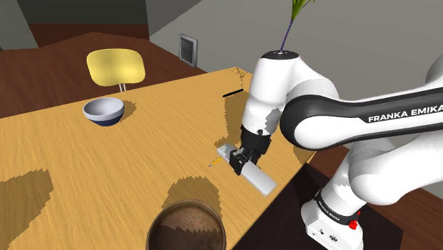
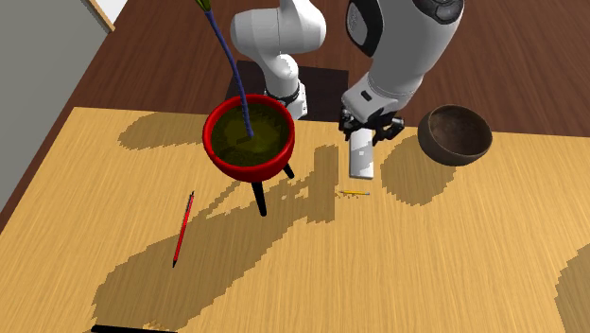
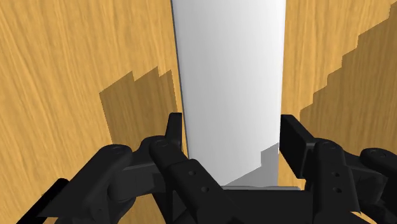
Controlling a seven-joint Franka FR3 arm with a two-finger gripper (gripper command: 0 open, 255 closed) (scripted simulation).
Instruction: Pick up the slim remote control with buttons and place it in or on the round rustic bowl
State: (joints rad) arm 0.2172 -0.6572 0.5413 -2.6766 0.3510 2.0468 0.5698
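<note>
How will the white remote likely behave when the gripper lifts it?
The white remote looks a stiff flat slab, so it probably will not bend or roll. The gripper clasps it near its middle, so either free end may droop.

Shoulder view: brown bowl (image 1: 186, 227) cut by edge; remote (image 1: 257, 177) middle behind fingers (image 1: 237, 162).

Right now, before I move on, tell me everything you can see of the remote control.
The remote control is a slim, plain white-grey bar with flat faces and straight edges; no buttons show. It sits near the table edge, between the brown bowl and the red planter. The claw straddles the middle, its fingers against both long sides, seemingly clasping it. Whether it is off the wooden tabletop I cannot tell.
</note>
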